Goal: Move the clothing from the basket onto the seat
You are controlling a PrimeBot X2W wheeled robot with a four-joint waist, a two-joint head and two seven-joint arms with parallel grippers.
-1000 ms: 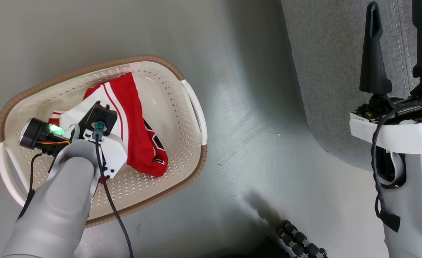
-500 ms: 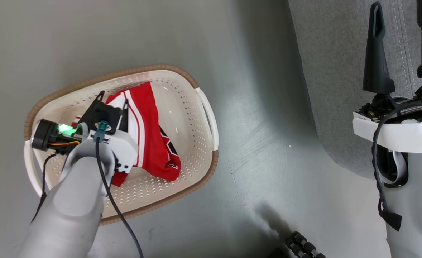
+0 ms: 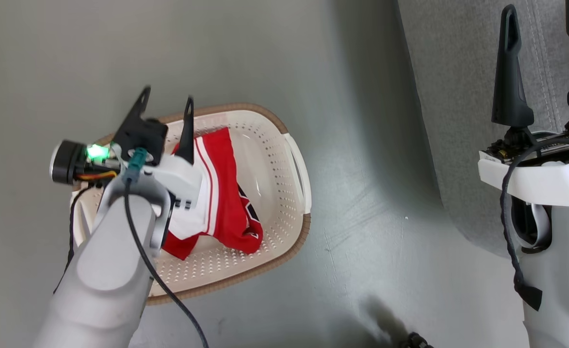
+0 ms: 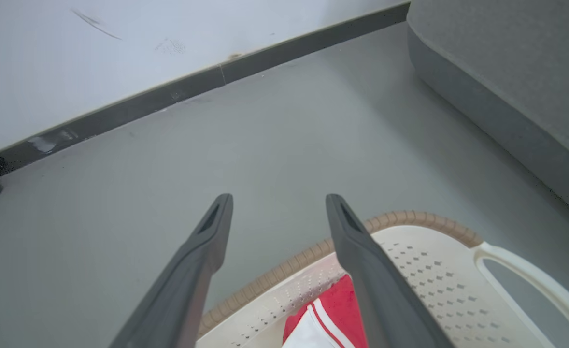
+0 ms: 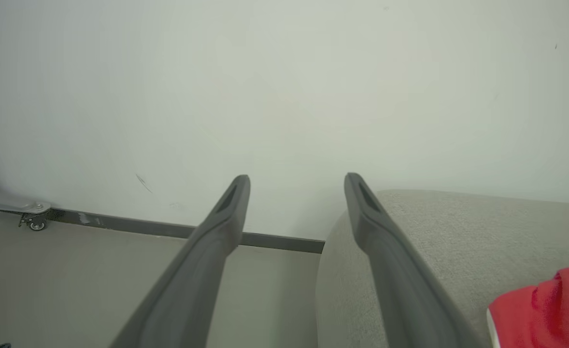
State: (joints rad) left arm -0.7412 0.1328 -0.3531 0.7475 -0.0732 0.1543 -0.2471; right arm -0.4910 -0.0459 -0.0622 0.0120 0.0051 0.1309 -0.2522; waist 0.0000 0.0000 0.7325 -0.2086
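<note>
Clothing point(image 3: 226, 203) lies in the basket point(image 3: 270, 159) beneath the left gripper point(image 3: 167, 94), jaws spread empty.

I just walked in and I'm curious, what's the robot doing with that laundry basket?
The robot is emptying the laundry basket onto the grey sofa. Its left gripper hangs open above the basket, holding nothing, and a red-and-white jersey lies inside. Its right gripper is open and empty by the sofa, where a red garment lies on the cushion.
</note>
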